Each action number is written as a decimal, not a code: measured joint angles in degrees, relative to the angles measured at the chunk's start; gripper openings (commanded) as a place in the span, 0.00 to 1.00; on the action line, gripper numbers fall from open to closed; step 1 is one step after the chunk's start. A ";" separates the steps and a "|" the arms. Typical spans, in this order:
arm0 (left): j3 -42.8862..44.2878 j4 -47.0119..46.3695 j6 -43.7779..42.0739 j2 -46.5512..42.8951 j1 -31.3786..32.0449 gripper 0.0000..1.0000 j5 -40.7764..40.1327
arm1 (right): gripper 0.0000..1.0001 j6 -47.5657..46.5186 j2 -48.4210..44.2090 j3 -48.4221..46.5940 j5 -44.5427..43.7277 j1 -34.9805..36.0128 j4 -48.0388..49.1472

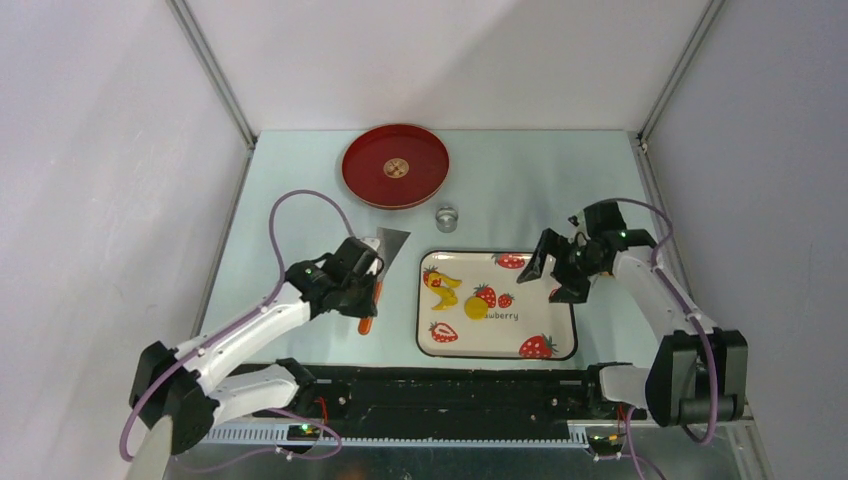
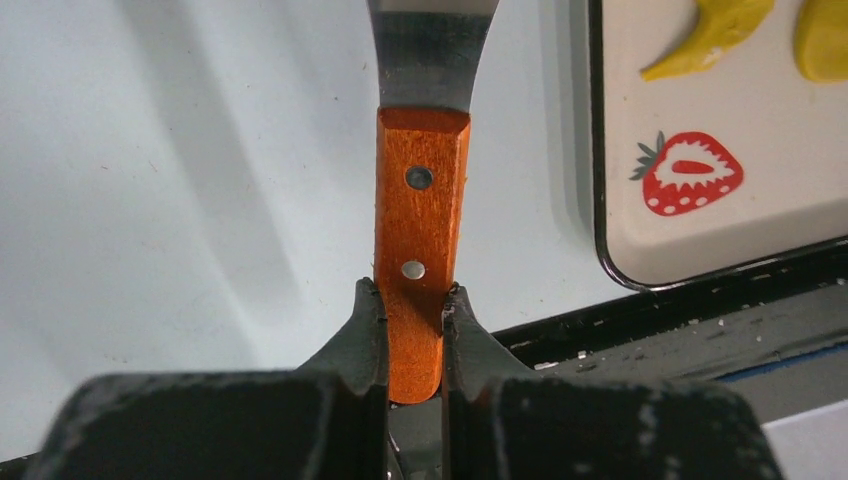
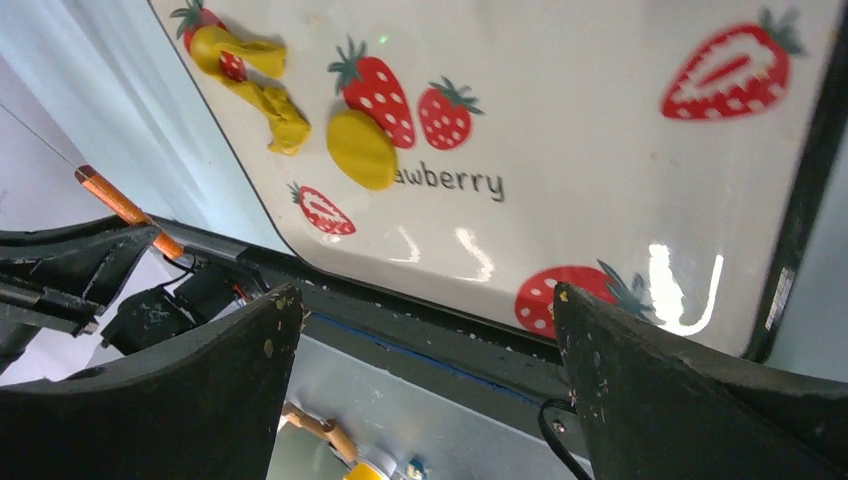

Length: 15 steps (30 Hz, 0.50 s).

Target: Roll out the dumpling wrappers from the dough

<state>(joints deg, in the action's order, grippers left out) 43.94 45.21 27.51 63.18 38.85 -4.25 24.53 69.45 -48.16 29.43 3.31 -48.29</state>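
A white strawberry tray [image 1: 485, 342] holds an irregular yellow strip of dough [image 1: 441, 285] at its left end and a small round yellow dumpling wrapper [image 1: 475, 308] beside it. My left gripper [image 1: 362, 283] is shut on the orange wooden handle [image 2: 421, 215] of a metal-bladed scraper [image 1: 394, 241], left of the tray. In the left wrist view both fingers [image 2: 366, 335] press the handle's end. My right gripper [image 1: 558, 268] hovers over the tray's right edge, open and empty. The right wrist view shows the dough [image 3: 255, 85] and wrapper [image 3: 362, 150] far from its gripper [image 3: 425, 305].
A red round plate [image 1: 395, 165] sits at the back of the table, with a small clear glass cup [image 1: 446, 218] between it and the tray. The black base rail [image 1: 450, 385] runs along the near edge.
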 measured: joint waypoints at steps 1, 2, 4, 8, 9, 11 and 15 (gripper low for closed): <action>-0.11 0.26 0.04 -0.90 -0.13 0.00 0.20 | 0.99 0.37 1.18 -1.20 -0.76 1.01 -0.07; -0.11 0.46 0.07 -1.60 -0.37 0.00 0.52 | 1.00 0.79 2.89 -2.78 -1.33 2.43 0.13; -0.11 0.44 0.11 -2.64 -1.31 0.00 1.62 | 1.00 1.53 7.06 -7.21 -2.21 5.49 0.42; -0.02 0.48 0.17 -3.23 -5.77 0.00 4.57 | 0.98 2.82 19.26 -20.72 -3.74 10.67 0.96; 0.07 0.50 0.09 -3.21 -6.71 0.00 4.94 | 0.98 2.91 23.19 -24.94 -4.15 11.63 1.49; 0.68 0.79 0.00 -3.17 -8.63 0.00 5.99 | 0.96 3.04 30.10 -33.62 -5.05 12.90 0.96; 2.84 0.79 -0.46 -1.86 -10.78 0.00 7.91 | 0.90 3.32 47.58 -58.75 -6.49 13.81 -0.94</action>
<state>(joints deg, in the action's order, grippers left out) 46.78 46.00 27.05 61.32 28.08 3.66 27.86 117.03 -106.91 22.94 17.12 -49.23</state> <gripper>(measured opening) 0.134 0.935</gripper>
